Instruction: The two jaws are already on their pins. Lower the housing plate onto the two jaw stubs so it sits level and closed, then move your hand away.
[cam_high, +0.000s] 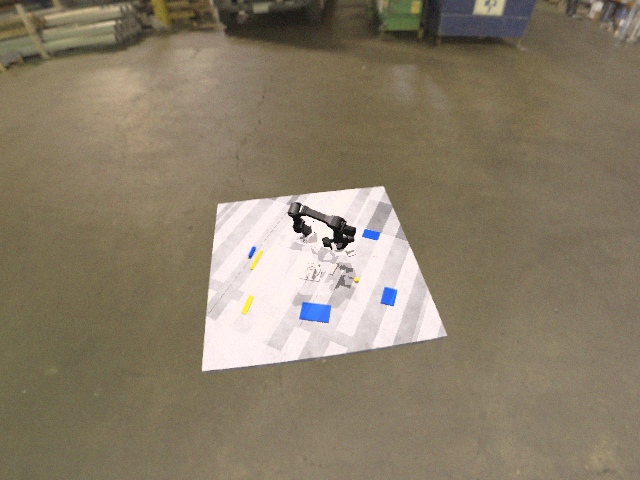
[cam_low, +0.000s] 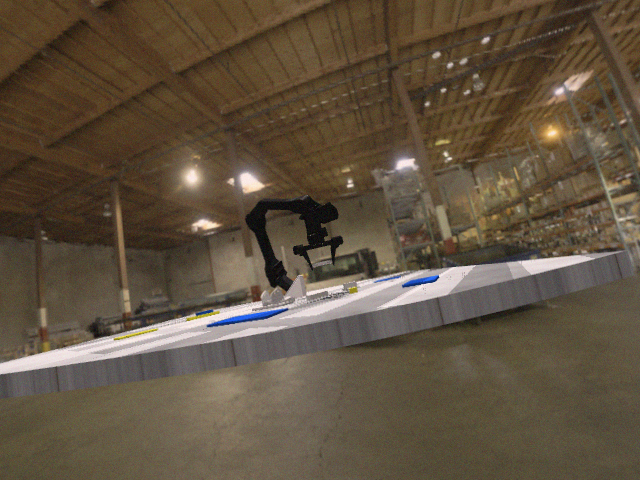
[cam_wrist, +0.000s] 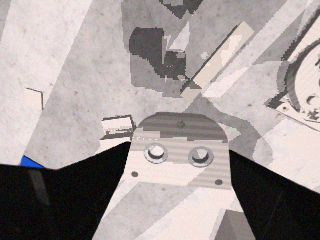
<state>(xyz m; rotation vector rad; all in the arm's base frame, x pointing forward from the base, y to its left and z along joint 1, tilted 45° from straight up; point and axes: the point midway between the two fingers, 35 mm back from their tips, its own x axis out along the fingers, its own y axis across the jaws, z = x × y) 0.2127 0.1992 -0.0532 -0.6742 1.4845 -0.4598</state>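
The housing plate (cam_wrist: 175, 173) (cam_low: 323, 262) is light grey, with a rounded far edge, two ringed holes and small dark screw holes. My gripper (cam_wrist: 176, 150) (cam_low: 323, 265) is shut on the plate by its two side edges and holds it well above the table. A pale assembly with a round ring (cam_wrist: 292, 80) is cut off at the right edge of the wrist view; it also shows in the top view (cam_high: 311, 271). The plate is off to one side of it, not over it. The jaws and their stubs are too small or cut off to tell.
A cream bar (cam_wrist: 217, 60) lies between the plate and the assembly in the wrist view. A small pale block (cam_wrist: 117, 125) is left of the plate. A yellow cube (cam_high: 356, 279) (cam_low: 353, 290) and a large blue mat (cam_high: 315, 312) (cam_low: 247, 317) lie on the table (cam_high: 232, 346).
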